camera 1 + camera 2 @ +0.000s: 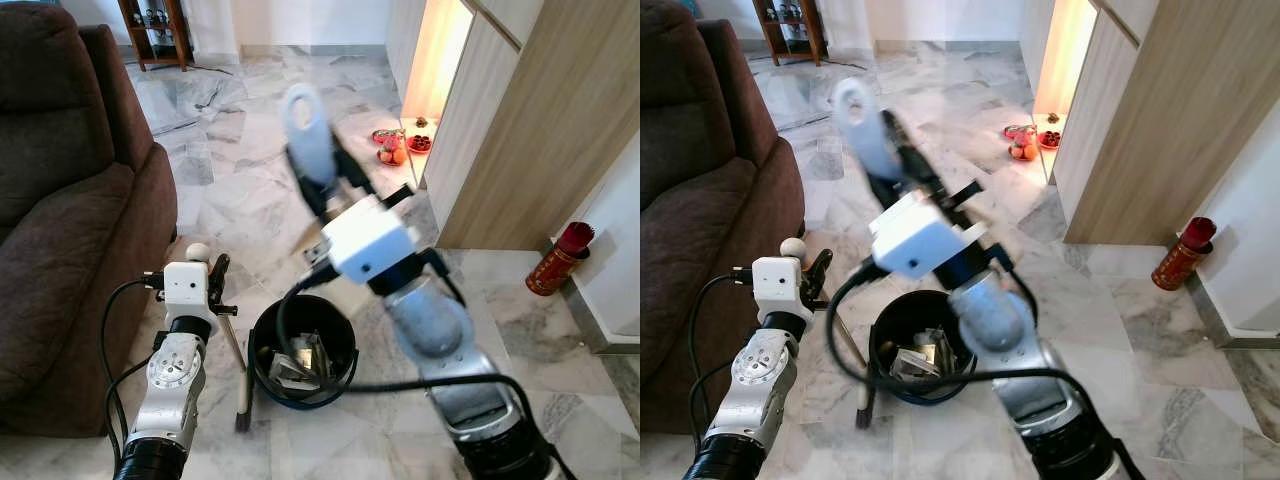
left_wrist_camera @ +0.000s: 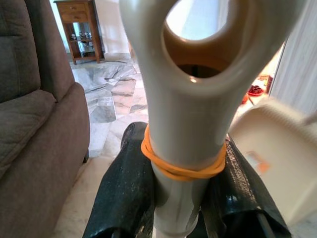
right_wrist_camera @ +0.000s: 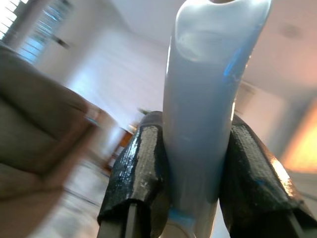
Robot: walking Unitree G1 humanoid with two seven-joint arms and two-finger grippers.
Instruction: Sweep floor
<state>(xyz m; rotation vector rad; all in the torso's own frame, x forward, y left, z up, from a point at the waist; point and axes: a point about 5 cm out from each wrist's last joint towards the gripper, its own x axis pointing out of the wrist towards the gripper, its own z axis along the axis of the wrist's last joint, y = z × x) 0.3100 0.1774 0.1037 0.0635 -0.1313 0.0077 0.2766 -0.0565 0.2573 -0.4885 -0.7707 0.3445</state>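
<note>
Your left claw point(image 1: 215, 275) grips a cream broom handle point(image 2: 185, 114) beside the sofa point(image 1: 60, 220), your right claw point(image 1: 325, 185) clamps a raised pale-blue dustpan handle point(image 1: 305, 120) above the black bin point(image 1: 262, 345) holding debris, so emptying seems underway.

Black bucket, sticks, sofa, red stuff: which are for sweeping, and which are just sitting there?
For sweeping:
cream handle, clamped in the left gripper
pale blue handle, clamped in the right gripper
black bucket with scraps inside

Just sitting there:
brown sofa
red canister
red dishes
wooden shelf
</note>
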